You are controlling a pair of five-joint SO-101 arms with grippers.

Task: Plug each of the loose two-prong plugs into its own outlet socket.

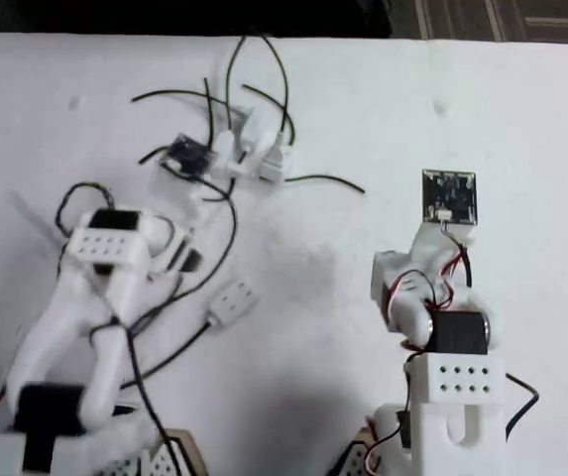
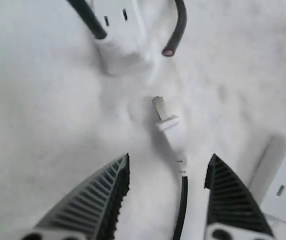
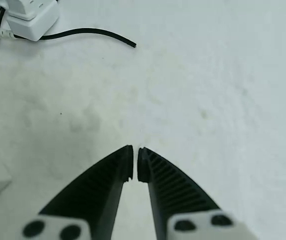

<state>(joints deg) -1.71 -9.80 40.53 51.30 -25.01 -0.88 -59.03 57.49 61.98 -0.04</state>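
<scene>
Left gripper [image 2: 169,162]: fingers [image 2: 105,192] spread wide, nothing held. It is over the counter [image 2: 38,115], with one finger to each side of a black cable [image 2: 182,205].

Item: plug [image 2: 165,117]. White and loose on the counter just beyond the left fingertips, touching neither. Its prong end points away from the left gripper and its cable runs back between the fingers. It is seated in no socket.

Item: far socket [image 2: 120,25]. White block with two slots showing, near the plug's prong end but apart from it. A black lead [image 2: 85,15] lies over one edge and a cut cable end [image 2: 174,35] curves just beside it.

Item: side socket [image 2: 282,180]. White with slots visible, on the counter just beside one left finger.

Item: right gripper [image 3: 135,165]. Fingers [image 3: 167,190] drawn together almost tip to tip with only a sliver between them, nothing held, over bare counter.

Item: socket cluster [image 1: 249,159]. White blocks amid tangled black cables at the far middle of the counter. In the right wrist view the socket cluster [image 3: 30,17] sits well ahead of the right gripper, with a stray cable [image 3: 83,32] trailing out to a free end.

Item: lone socket [image 1: 232,302]. White block between the two arms, nearer the left arm [image 1: 85,297].

Item: right arm [image 1: 447,337]. Near right of the counter, with a small board [image 1: 449,195] at its forward end.
</scene>
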